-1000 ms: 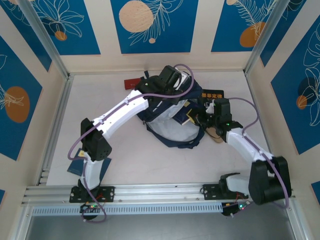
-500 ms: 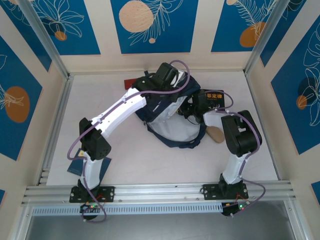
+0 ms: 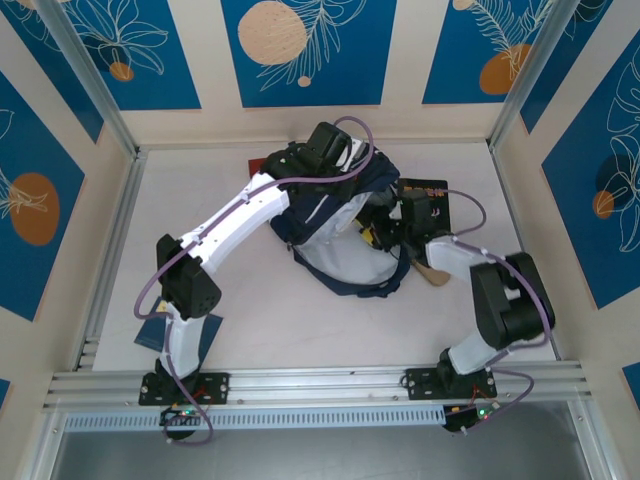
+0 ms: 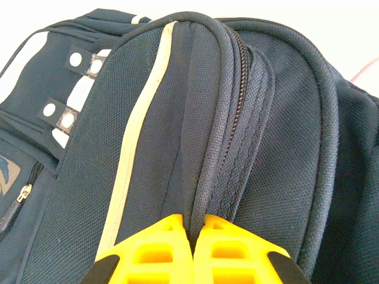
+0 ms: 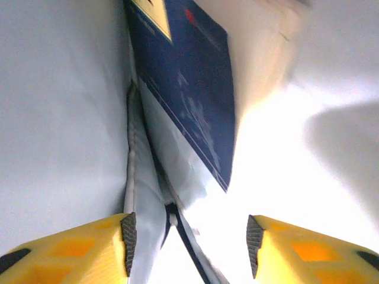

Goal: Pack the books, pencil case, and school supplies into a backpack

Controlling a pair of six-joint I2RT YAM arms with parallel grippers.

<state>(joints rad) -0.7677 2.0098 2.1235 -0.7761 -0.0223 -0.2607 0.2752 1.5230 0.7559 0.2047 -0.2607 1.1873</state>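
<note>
L gripper [image 4: 192, 229] is pinching backpack [image 4: 148, 118] top seam, jaws closed on it. R gripper [image 5: 189, 236] is hovering inside pale lining [image 5: 59, 89], jaws apart, dark blue book [image 5: 189, 89] at 12 o'clock.

Navy backpack [image 3: 345, 255] mid-table, left arm [image 3: 240, 225] over it, black book [image 3: 432, 188] near

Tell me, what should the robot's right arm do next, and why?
Probably draw the right gripper out of the backpack. Its jaws stand open inside the bag, the dark blue book lies ahead of them ungripped, and the left gripper is pinched shut on the bag's top seam.
</note>
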